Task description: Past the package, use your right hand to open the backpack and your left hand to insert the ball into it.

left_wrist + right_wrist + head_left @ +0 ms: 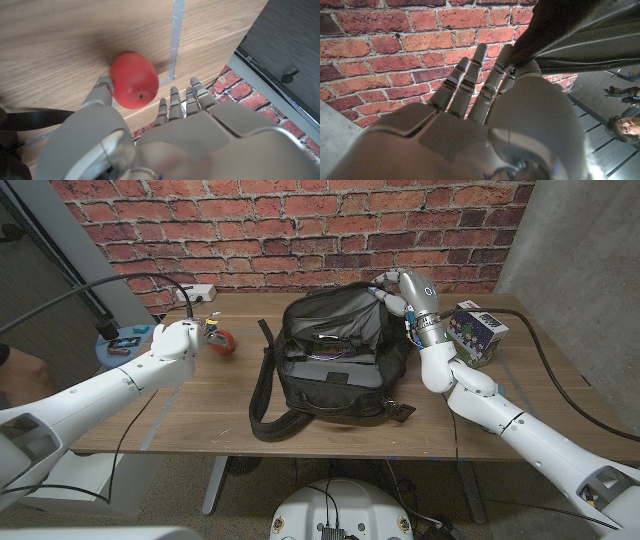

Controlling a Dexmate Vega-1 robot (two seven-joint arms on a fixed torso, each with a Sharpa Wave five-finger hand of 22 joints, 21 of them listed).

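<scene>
The black backpack [335,360] lies at the table's middle with its top gaping. My right hand [403,288] is raised at its far right corner and grips the edge of the opening; in the right wrist view my right hand [485,115] pinches that black fabric [555,30]. The red ball [226,344] sits on the table left of the backpack. My left hand [183,338] is at the ball. In the left wrist view the ball [134,80] lies between the thumb and the spread fingers [175,102]. The colourful package [478,332] stands right of the backpack.
A white power strip [196,293] lies at the table's far left edge, with cables running off it. A blue round stand [120,345] with small items sits beside the table's left edge. A brick wall [300,230] closes the back. A person [622,127] is at the edge of the right wrist view.
</scene>
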